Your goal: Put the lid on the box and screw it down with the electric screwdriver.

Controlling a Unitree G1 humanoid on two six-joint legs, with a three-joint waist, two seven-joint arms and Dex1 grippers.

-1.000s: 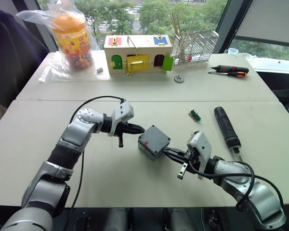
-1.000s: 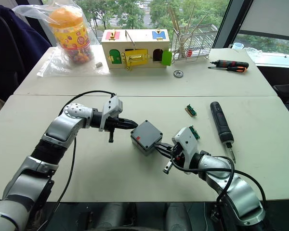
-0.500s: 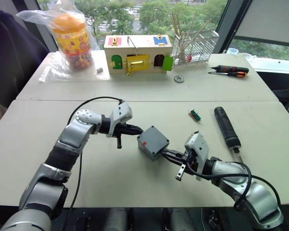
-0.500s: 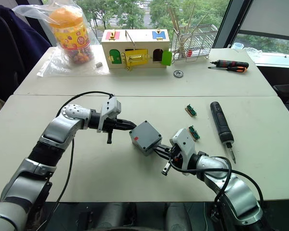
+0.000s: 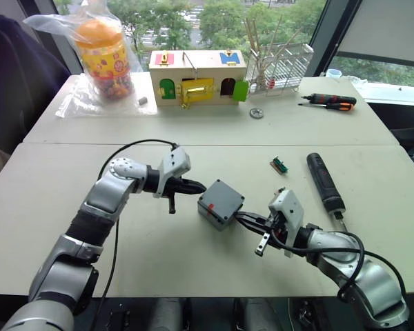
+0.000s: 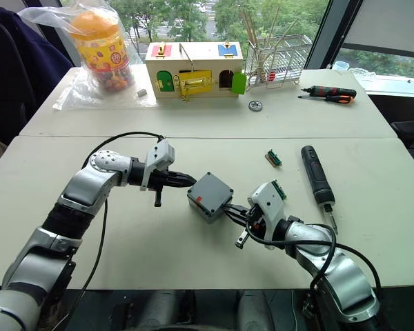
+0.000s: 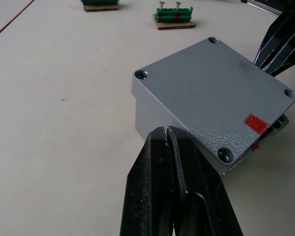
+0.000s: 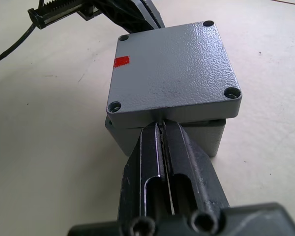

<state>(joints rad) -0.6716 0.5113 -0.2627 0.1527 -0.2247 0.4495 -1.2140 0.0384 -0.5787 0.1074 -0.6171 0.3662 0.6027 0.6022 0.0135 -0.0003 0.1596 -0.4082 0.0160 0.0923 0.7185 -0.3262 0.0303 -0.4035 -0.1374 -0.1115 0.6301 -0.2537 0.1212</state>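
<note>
Mid-table: lid [image 8: 172, 69] resting on box [image 8: 206, 135], slightly askew. Left gripper [image 7: 168, 135] and right gripper [image 8: 162, 129] — jaws of each pressed together, pinching nothing — set against opposite sides, apparently to nudge lid into register. Electric screwdriver [image 5: 324, 181] lying untouched, right of box.

1. The lid [image 8: 173, 69] sits on the box [image 8: 206, 135], slightly askew, near the middle of the near table [image 5: 159, 255].
2. The left gripper [image 5: 201, 186] touches the lid's left edge; the right gripper [image 5: 240, 216] touches its right side.
3. The electric screwdriver [image 5: 324, 182] lies right of the box, well apart.
4. A small connector block [image 5: 279, 165] lies between them, farther back.
</note>
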